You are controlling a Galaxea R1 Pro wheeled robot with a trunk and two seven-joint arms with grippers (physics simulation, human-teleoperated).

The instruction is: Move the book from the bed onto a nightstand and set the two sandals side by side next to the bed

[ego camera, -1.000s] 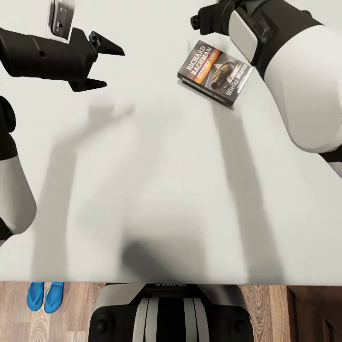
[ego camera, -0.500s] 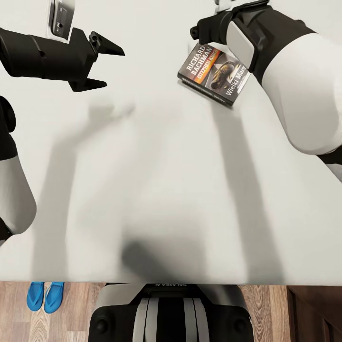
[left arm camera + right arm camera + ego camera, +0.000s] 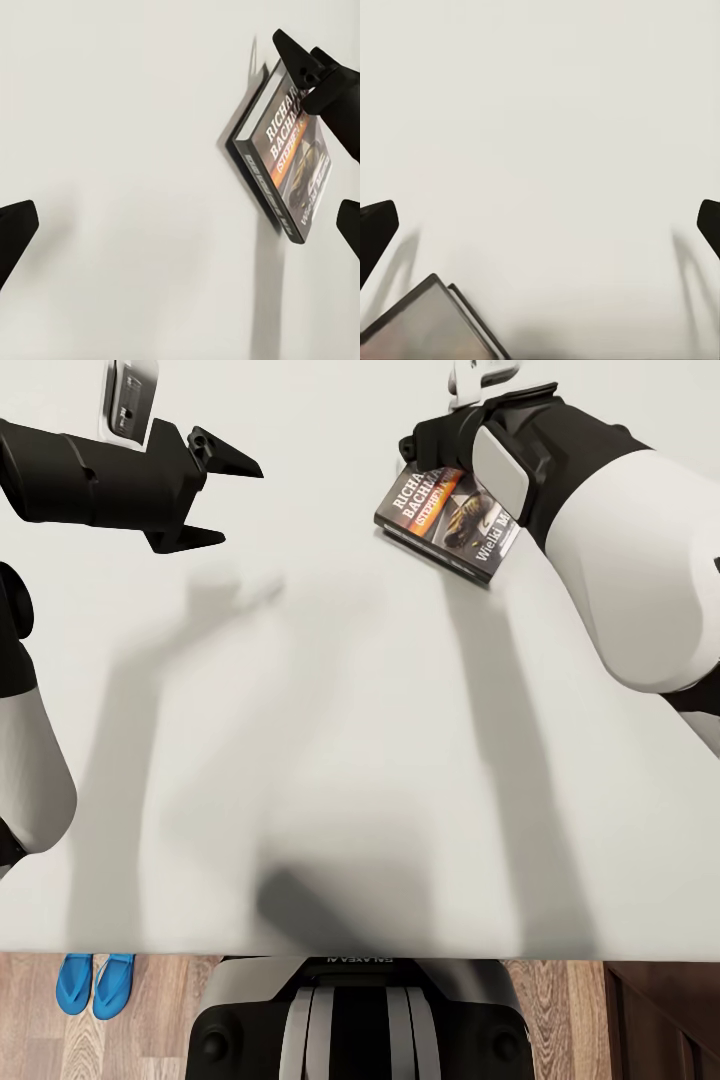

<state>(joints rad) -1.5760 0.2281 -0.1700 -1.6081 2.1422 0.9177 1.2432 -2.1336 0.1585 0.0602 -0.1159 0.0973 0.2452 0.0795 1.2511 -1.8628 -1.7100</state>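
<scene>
- Nearest, on the wooden floor (image 3: 560,1000) just off the near edge of the bed (image 3: 330,760): the two sandals (image 3: 95,984), bright blue, side by side and touching, toward the left corner of that edge.
- Further in, across the bed's plain off-white mattress: only soft arm shadows.
- Far across the bed, on the left: left gripper (image 3: 228,502) hovering above the mattress, fingers spread apart, nothing between them; fingertips (image 3: 15,225) dark at the edges of the left wrist view.
- Far across the bed, on the right: the book (image 3: 448,520) lying flat, cover up, orange band and white lettering showing.
- Directly above the book's far end: right gripper (image 3: 540,217) spread wide, grasping nothing, a book corner (image 3: 424,322) below it in the right wrist view.
</scene>
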